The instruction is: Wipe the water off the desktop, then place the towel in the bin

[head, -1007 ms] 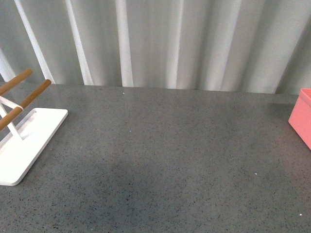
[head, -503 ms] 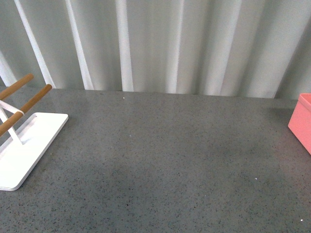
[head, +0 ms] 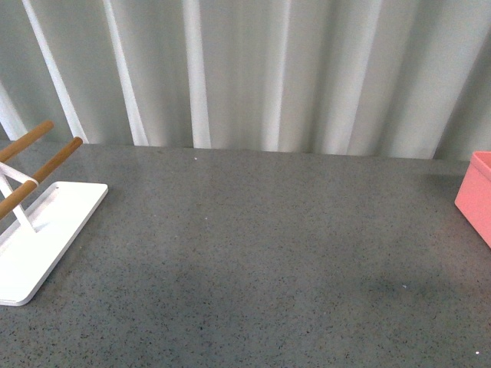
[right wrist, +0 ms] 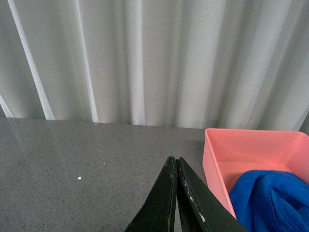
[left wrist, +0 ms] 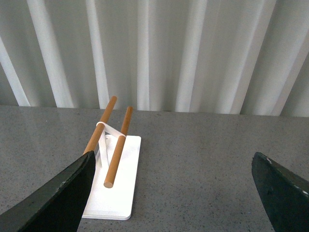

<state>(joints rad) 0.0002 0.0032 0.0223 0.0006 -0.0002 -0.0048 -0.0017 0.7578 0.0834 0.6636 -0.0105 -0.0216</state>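
The dark grey speckled desktop (head: 261, 245) fills the front view; no arm shows there. The salmon-pink bin (head: 477, 193) stands at its right edge. In the right wrist view the bin (right wrist: 217, 164) holds the bright blue towel (right wrist: 270, 200), bunched inside it. My right gripper (right wrist: 175, 162) is shut and empty, above the desktop (right wrist: 87, 164) just beside the bin's near wall. My left gripper (left wrist: 176, 181) is open wide and empty, its dark fingers (left wrist: 58, 193) at the frame's sides, above the desktop (left wrist: 193, 164) near the rack.
A white rack (head: 42, 230) with wooden bars (head: 54, 159) stands at the left of the desktop; it also shows in the left wrist view (left wrist: 116, 179). A pale pleated curtain (head: 253, 69) hangs behind the desktop's far edge.
The front view has shifted slightly: the desktop's far edge, the rack and the bin sit a little lower in the picture than a second ago. Nothing on the desktop has moved.
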